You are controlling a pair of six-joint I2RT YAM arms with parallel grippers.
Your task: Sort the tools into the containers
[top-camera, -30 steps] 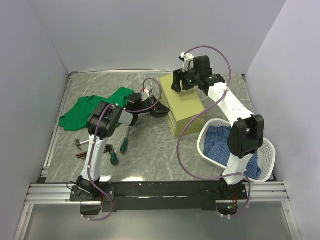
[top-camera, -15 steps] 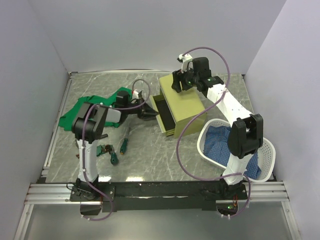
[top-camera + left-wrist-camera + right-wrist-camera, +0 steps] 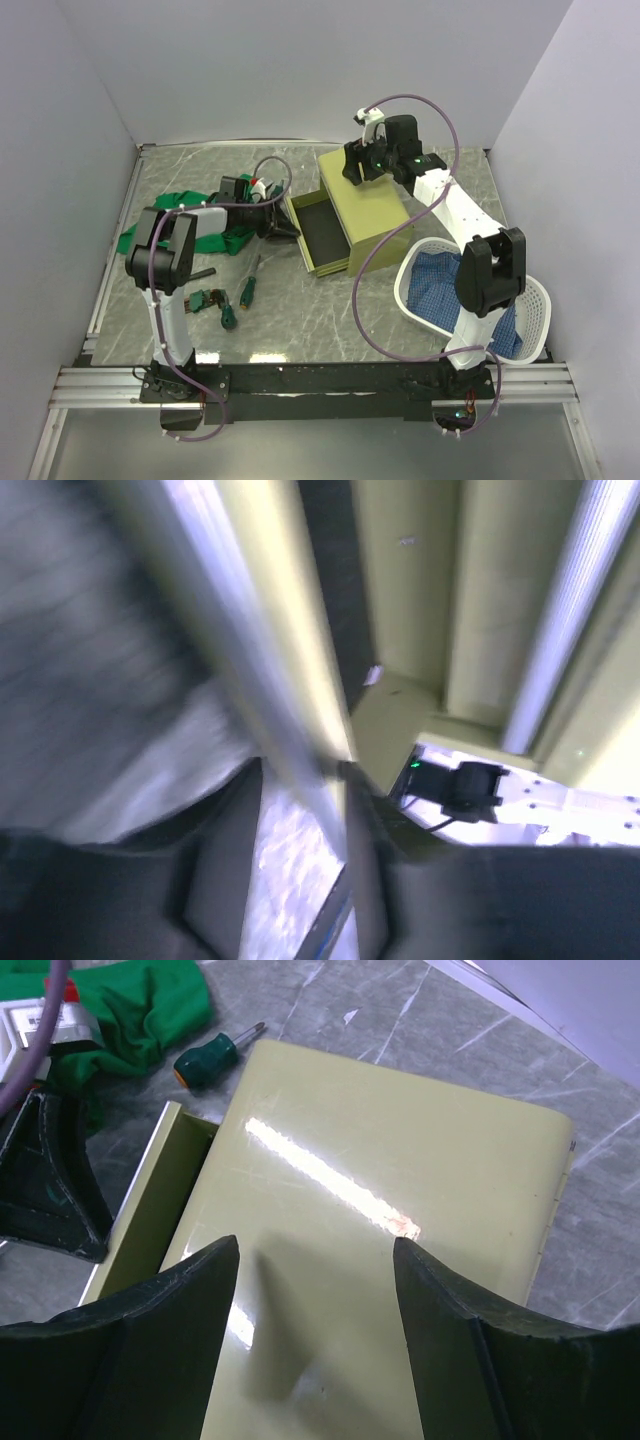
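The olive-yellow chest sat on the grey tabletop, right of centre. Its lower drawer stood open, sticking out toward the left arm and showing a dark inside with no tool in it. The left gripper was at the drawer's pale front. The left wrist view was blurred, but one finger lay on each side of the front wall, letting go of it.

The right gripper hung over the far part of the chest's top with its fingers spread wide and nothing between them. I could not tell whether the tips touched the lid.

Two green-handled screwdrivers lay on the tabletop near the left arm, well apart from the drawer. The hex key set lay just beside them. A third screwdriver lay to the left of the chest, next to the green cloth.

At the right stood a white basket holding a blue cloth.
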